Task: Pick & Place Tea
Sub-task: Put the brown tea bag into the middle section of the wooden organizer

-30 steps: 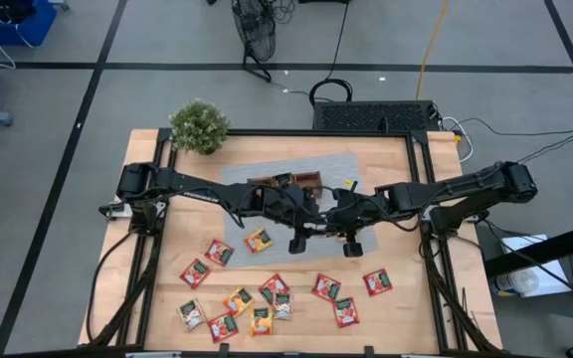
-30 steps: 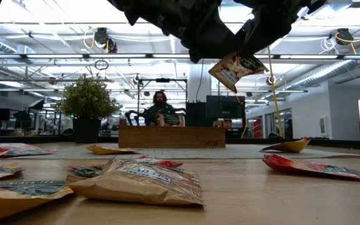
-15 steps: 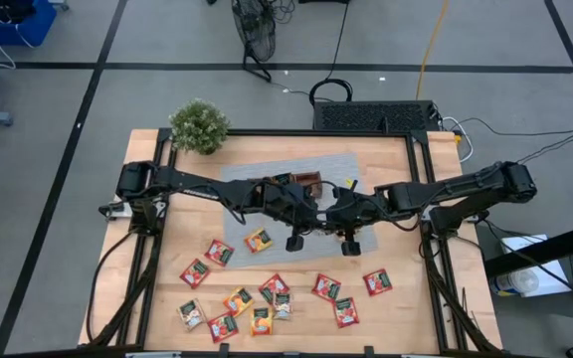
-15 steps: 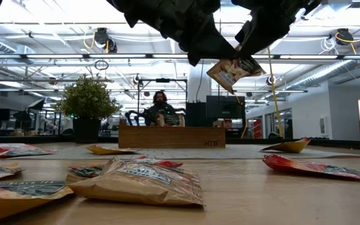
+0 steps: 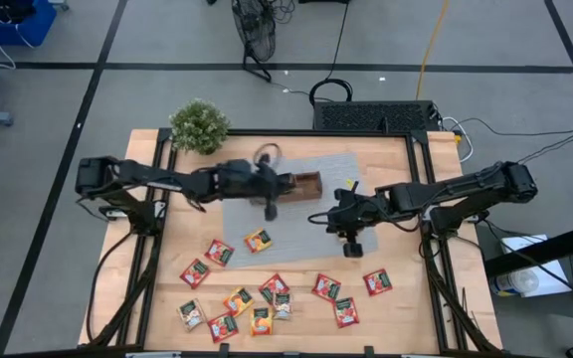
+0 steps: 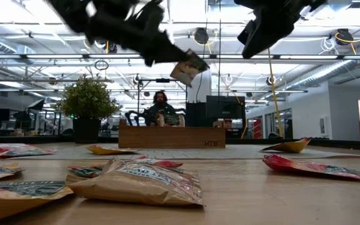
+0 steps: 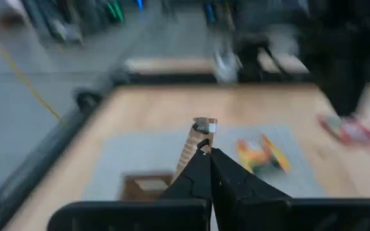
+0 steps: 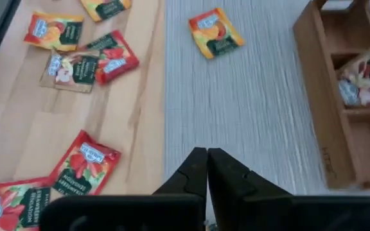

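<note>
Beyond the wooden desk (image 5: 396, 308) lies an open workshop with ceiling lights and rails; in the low view a person (image 6: 160, 107) sits behind a wooden tray (image 6: 172, 136) whose front wall bears small letters too faint to read. A potted plant (image 5: 199, 125) stands at the desk's far left corner, and a grey mat (image 5: 316, 224) covers the middle.

Left gripper (image 5: 271, 209) hangs over the tray's left part, its fingers (image 7: 198, 170) pinched on a single tea-bag packet (image 7: 194, 141), which juts edge-on from the tips. In the low view this packet (image 6: 189, 67) hangs tilted, high above the desk; its print is blurred.

Right gripper (image 5: 352, 246) hovers over the mat's right part, fingers (image 8: 194, 168) closed together and holding nothing.

One orange-yellow packet (image 5: 258, 240) lies on the mat. Other tea packets (image 5: 267, 298), red, beige and orange-yellow, are scattered over the bare wood at the near side. On a red packet (image 8: 85, 160) the dark green panel carries a line that looks like "STRAWBERRY", though the brand above it is too small to make out. At least one packet (image 8: 365, 80) lies in a tray compartment.
</note>
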Action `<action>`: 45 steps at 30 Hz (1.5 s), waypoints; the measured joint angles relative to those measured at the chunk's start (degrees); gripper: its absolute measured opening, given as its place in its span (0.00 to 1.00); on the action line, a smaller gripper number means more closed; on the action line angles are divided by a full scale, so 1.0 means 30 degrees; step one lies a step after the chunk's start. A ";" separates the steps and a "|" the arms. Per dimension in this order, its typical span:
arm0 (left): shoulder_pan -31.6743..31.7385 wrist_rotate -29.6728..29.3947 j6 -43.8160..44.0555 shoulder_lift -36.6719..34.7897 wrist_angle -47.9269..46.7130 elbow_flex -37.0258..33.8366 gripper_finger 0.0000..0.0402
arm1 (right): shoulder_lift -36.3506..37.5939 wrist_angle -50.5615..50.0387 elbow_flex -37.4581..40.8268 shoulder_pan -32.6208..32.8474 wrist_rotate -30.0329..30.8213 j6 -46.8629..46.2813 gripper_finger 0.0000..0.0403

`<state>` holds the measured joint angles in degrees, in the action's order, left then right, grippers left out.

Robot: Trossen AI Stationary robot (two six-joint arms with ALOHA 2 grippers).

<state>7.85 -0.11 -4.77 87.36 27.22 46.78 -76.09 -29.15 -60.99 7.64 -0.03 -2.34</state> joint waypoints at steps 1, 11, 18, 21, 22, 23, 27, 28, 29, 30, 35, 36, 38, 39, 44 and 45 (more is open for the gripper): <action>0.0310 0.0072 0.0380 -0.0004 0.2185 -0.1183 0.00 | 0.0000 0.0129 0.0000 -0.0008 0.0016 0.0088 0.00; 0.1551 -0.0655 0.2513 0.3918 1.3747 -0.5530 0.00 | 0.0000 0.1782 0.0000 -0.0298 0.0108 0.0953 0.00; 0.1609 -0.0589 0.2598 0.6255 1.5912 -0.5272 0.00 | 0.0000 0.1868 -0.0003 -0.0652 0.0123 0.1016 0.00; 0.1664 -0.0563 0.2541 0.6597 1.5815 -0.5275 0.00 | 0.0000 0.1873 -0.0007 -0.0685 0.0115 0.1016 0.00; 0.1664 -0.0562 0.2600 0.6663 1.5819 -0.5286 0.00 | 0.0000 0.1873 -0.0007 -0.0685 0.0115 0.1032 0.00; 0.1656 -0.0548 0.2600 0.6730 1.5875 -0.5280 0.00 | 0.0000 0.1866 -0.0005 -0.0685 0.0108 0.1070 0.00; 0.1642 -0.0785 0.2545 0.6779 1.5252 -0.5280 0.00 | 0.0000 0.1938 0.0023 -0.0685 0.0079 0.1082 0.00; 0.1648 -0.0921 0.2476 0.6779 1.5203 -0.5280 0.00 | 0.0000 0.2135 0.0136 -0.0685 0.0079 0.1089 0.00; 0.1653 -0.0973 0.2412 0.6779 1.5131 -0.5280 0.00 | 0.0001 0.2265 0.0286 -0.0685 0.0079 0.1089 0.00; 0.1660 -0.1000 0.2318 0.6779 1.5023 -0.5280 0.00 | 0.0007 0.2366 0.0441 -0.0685 0.0079 0.1089 0.00; 0.1642 -0.1625 0.2100 0.6779 1.4281 -0.5280 0.00 | 0.0000 0.2653 0.0869 -0.0692 0.0079 0.1087 0.00; 0.1642 -0.1765 0.2011 0.6779 1.4193 -0.5285 0.00 | 0.0000 0.2634 0.0904 -0.0692 0.0079 0.1089 0.00; 0.1656 -0.1809 0.1710 0.6779 1.4189 -0.5283 0.00 | 0.0000 0.2666 0.0918 -0.0692 0.0079 0.1082 0.00; 0.1656 -0.1802 0.1553 0.6779 1.4169 -0.5287 0.00 | 0.0000 0.2718 0.0918 -0.0692 0.0079 0.1082 0.00; 0.1642 -0.1802 0.1783 0.6779 1.3497 -0.5280 0.05 | 0.0000 0.2750 0.0918 -0.0692 0.0079 0.1082 0.00; 0.1642 -0.1809 0.1790 0.6779 1.3271 -0.5280 0.07 | 0.0000 0.2774 0.0918 -0.0692 0.0079 0.1086 0.00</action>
<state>12.78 -5.54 0.60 107.70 67.03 30.94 -76.09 -20.83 -58.24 5.56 0.21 0.92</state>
